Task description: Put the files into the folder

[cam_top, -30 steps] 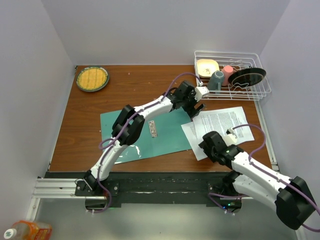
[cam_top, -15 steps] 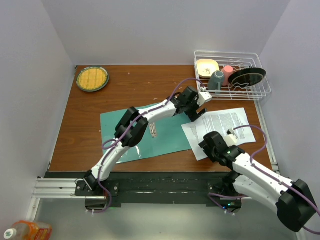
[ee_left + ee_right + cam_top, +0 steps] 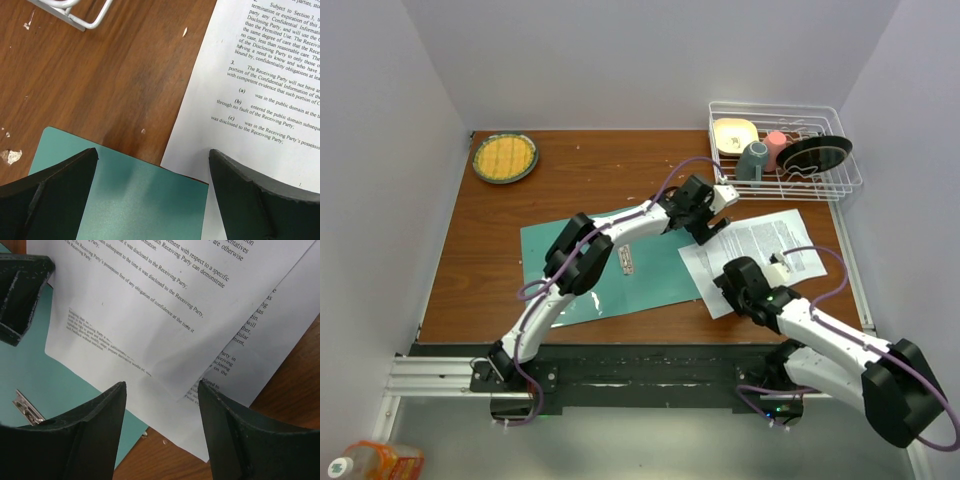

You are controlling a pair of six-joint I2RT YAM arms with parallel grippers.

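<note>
Overhead, files point(image 3: 765, 240) overlapping folder point(image 3: 660, 280) edge; wrist views alone show left jaws, right jaws released, empty

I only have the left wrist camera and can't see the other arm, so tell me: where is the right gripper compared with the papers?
Observer: The right gripper is open over the near left corner of the papers.
Operator: One sheet or several?
Observer: At least two, fanned apart. The top one's corner lies on the folder.
Operator: Anything on the folder there?
Observer: A small metal clip, just left of that gripper.
</note>
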